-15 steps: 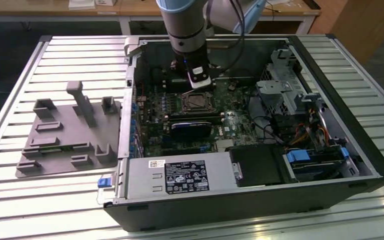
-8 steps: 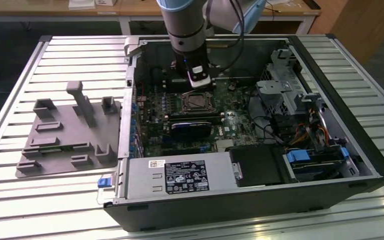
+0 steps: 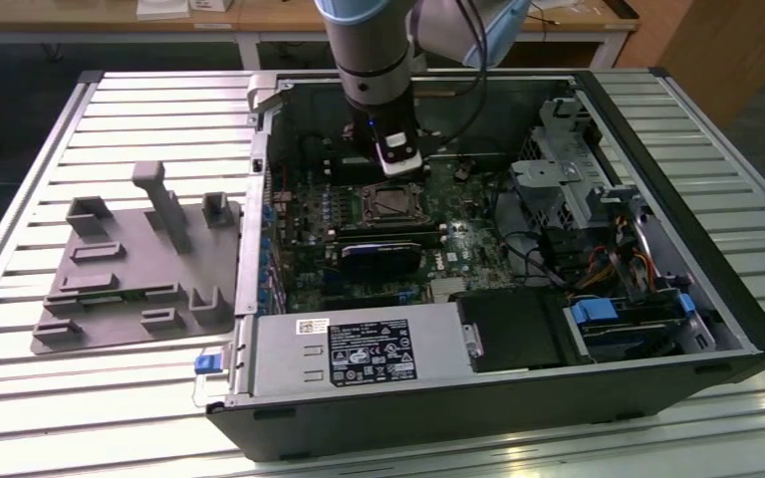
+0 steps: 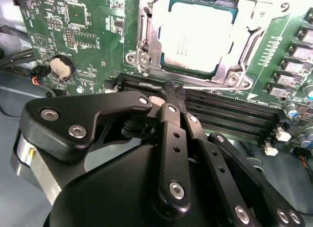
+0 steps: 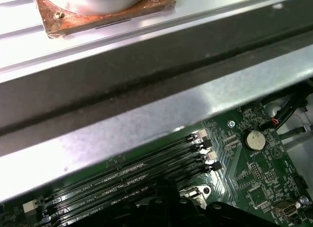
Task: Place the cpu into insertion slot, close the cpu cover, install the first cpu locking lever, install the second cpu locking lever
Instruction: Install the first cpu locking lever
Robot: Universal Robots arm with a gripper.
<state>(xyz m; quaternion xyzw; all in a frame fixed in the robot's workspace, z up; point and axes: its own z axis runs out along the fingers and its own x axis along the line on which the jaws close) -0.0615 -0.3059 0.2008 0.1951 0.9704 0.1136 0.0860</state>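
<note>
Chassis label [image 3: 370, 352] print unreadable, tool [image 4: 170, 92] pinched together beside cpu cover [image 4: 247, 15], cpu [image 4: 195, 36] seated.

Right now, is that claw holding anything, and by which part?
No, nothing. The gripper is shut with its tip at the thin locking lever beside the cpu cover; no clear grasp shows.

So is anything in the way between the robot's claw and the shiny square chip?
Nothing visible is. In the second wrist view the gripper is at the long black slots, right beside the cpu, which sits framed by the cpu cover.
</note>
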